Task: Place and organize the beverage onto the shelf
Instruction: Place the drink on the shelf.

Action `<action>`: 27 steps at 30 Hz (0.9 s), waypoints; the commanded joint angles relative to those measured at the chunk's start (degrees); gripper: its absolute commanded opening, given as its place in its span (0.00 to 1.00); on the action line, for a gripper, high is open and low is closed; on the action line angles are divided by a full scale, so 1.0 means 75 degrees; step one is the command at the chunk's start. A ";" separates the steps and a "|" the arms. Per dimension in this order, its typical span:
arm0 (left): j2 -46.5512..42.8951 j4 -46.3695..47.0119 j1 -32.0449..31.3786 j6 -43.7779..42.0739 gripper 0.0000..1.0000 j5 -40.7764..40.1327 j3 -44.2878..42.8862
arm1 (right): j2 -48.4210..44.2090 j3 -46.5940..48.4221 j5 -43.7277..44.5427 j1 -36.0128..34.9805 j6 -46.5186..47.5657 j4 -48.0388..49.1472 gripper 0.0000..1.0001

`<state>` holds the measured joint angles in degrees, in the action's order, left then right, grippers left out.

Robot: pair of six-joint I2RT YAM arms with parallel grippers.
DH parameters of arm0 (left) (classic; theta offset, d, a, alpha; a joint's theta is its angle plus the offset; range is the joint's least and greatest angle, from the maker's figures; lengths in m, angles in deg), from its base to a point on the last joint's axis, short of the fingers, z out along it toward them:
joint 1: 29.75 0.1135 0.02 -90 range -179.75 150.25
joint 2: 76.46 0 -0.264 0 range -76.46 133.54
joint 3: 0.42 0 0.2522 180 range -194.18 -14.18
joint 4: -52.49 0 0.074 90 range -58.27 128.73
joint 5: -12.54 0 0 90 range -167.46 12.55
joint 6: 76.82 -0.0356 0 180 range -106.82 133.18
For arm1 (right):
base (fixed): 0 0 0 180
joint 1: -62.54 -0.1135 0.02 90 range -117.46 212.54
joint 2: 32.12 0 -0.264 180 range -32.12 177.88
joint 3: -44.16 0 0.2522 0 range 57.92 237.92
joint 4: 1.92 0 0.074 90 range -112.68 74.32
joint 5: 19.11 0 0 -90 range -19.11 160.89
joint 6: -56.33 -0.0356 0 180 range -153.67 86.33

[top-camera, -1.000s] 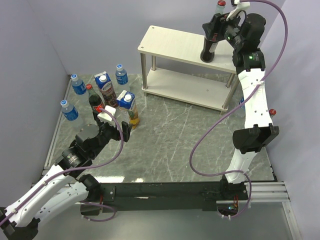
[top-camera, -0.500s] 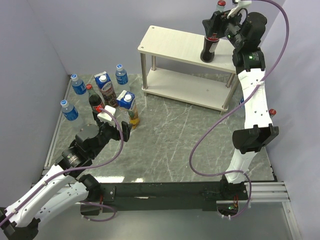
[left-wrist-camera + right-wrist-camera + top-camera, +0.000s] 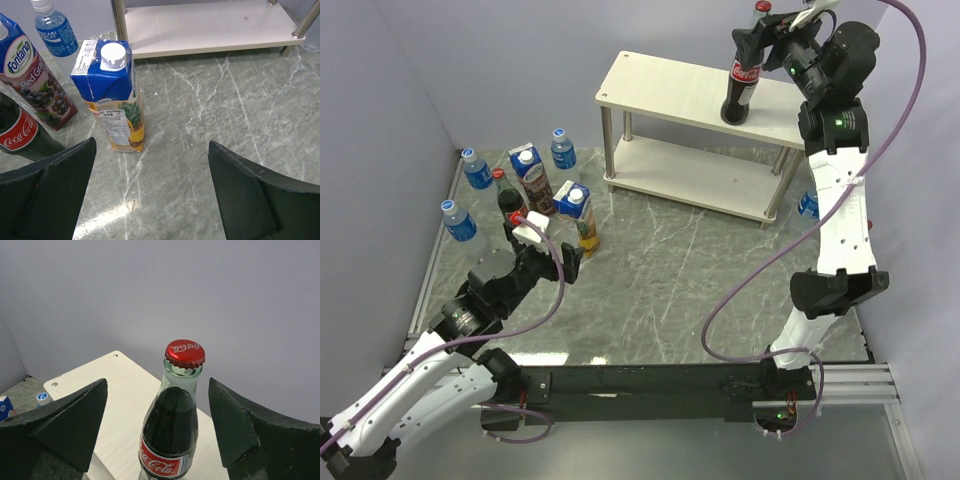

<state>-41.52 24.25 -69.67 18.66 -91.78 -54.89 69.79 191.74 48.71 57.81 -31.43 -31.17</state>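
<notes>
One Coca-Cola bottle (image 3: pixel 739 92), dark cola (image 3: pixel 170 422) inside, upright on shelf (image 3: pixel 660 85) top

Ahead of the right jaws, the Coca-Cola bottle (image 3: pixel 170 440) was glossy clear glass under a crimped, shiny red metal cap (image 3: pixel 185 353). The shelf (image 3: pixel 117 390) board beneath looked matt, pale wood-grain. Ahead of the left jaws, the pineapple carton (image 3: pixel 115 95) was smooth coated card with a white plastic screw top (image 3: pixel 113 55). The table (image 3: pixel 225 125) seemed polished marble, perhaps laminate, and caught glare. Beyond the carton, the legs (image 3: pixel 118 20) were bright metal.
</notes>
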 commanded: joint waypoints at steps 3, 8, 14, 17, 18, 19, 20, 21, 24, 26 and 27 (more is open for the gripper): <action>-0.0123 0.0255 0.0038 0.0090 1.00 0.0141 0.0002 | -0.0755 0.0017 -0.0149 -0.0014 0.0275 0.0120 0.88; -0.0170 0.0255 0.0038 0.0090 1.00 0.0152 0.0002 | -0.1316 -0.0276 -0.0125 0.0092 0.0510 0.0026 0.88; -0.0264 0.0255 0.0038 0.0114 1.00 0.0258 -0.0033 | -0.2428 -0.1153 -0.0441 0.0326 0.0791 -0.0489 0.89; -0.0357 0.0278 0.0038 0.0149 1.00 0.0328 -0.0033 | -0.3425 -0.2277 -0.0804 0.0548 0.0896 -0.0688 0.89; -0.0392 0.0302 0.0038 0.0172 1.00 0.0340 -0.0033 | -0.3694 -0.2825 -0.0921 0.0584 0.0989 -0.1026 0.89; -0.0439 0.0313 0.0038 0.0184 0.99 0.0375 -0.0045 | -0.4184 -0.3086 -0.1143 0.0596 0.1246 -0.1249 0.89; -0.0463 0.0325 0.0049 0.0196 1.00 0.0398 -0.0045 | -0.4456 -0.3680 -0.1226 0.0596 0.1364 -0.1449 0.88; -0.0486 0.0337 0.0049 0.0231 1.00 0.0422 -0.0045 | -0.4726 -0.4034 -0.1320 0.0596 0.1458 -0.1799 0.88; -0.0498 0.0349 0.0084 0.0406 1.00 0.0399 -0.0127 | -0.5804 -0.5565 -0.1823 0.0596 0.1856 -0.2409 0.86; -0.0487 0.0372 0.0131 0.0500 0.99 0.0364 -0.0220 | -0.6507 -0.6830 -0.2523 0.0596 0.1998 -0.2575 0.84; -0.0452 0.0384 0.0155 0.0628 1.00 0.0363 -0.0255 | -0.6718 -0.7279 -0.2771 0.0596 0.2033 -0.2634 0.83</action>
<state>-44.87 24.42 -69.14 20.84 -89.71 -54.91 23.39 146.45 36.36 62.11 -19.39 -45.16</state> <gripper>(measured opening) 0.995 0.838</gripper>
